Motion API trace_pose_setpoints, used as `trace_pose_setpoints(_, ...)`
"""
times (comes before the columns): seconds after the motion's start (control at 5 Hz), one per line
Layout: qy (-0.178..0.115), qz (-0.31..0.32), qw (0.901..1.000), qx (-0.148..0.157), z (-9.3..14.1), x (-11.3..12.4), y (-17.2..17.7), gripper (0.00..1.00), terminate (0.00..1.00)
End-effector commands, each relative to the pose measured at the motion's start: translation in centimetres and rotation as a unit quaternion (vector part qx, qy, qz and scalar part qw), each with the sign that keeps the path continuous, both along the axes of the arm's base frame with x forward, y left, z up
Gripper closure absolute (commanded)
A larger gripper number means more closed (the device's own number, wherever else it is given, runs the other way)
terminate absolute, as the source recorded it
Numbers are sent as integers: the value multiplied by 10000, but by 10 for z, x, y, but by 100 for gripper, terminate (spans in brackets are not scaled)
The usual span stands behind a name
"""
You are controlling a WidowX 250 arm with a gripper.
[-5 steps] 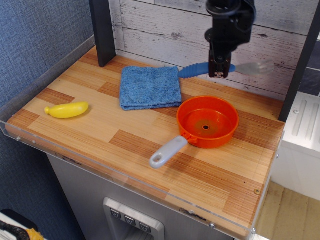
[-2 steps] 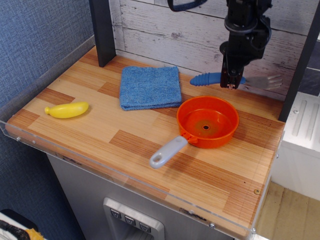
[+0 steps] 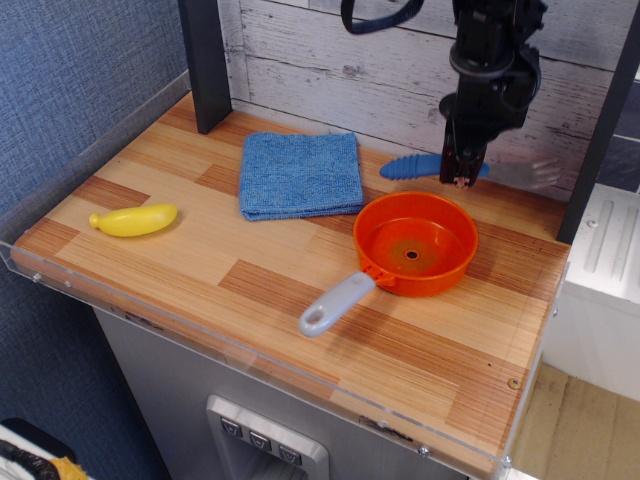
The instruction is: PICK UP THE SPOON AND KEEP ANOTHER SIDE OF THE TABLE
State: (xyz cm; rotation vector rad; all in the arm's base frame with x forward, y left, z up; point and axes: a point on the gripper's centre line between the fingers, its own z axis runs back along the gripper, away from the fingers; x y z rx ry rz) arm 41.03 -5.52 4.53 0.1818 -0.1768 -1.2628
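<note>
The spoon (image 3: 412,166) has a blue ribbed handle and a silver pronged head that points right toward the back right corner. My black gripper (image 3: 461,176) is shut on the spoon near where the handle meets the metal neck. It holds the spoon level, just above the wood-plank table (image 3: 250,250) at the back right, behind the orange pan. The metal head looks blurred.
An orange pan (image 3: 416,243) with a grey handle sits right of centre. A folded blue cloth (image 3: 300,174) lies at the back centre. A yellow banana toy (image 3: 134,220) lies at the left. A dark post (image 3: 207,62) stands back left. A clear acrylic rim (image 3: 240,350) edges the front.
My gripper carried the spoon a little to the right and lower, still behind the pan near the back right corner.
</note>
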Motion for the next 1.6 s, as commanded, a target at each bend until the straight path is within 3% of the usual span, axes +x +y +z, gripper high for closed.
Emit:
trace_pose_setpoints(0.0, -241, -14, 9997, 1, 16, 8, -15, 100, 0)
trace_pose_setpoints(0.2, -232, -1, 9997, 80, 14, 9, -17, 100, 0)
trace_pose_setpoints(0.4, -312, 144, 9994, 65, 16, 10, -16, 0, 0)
trace_pose_setpoints(1.2, -1060, 677, 9913, -388, 83, 2, -7, 0, 0)
trace_pose_setpoints(1.4, -690, 1153, 9908, -147, 93, -6, 3, 0, 0)
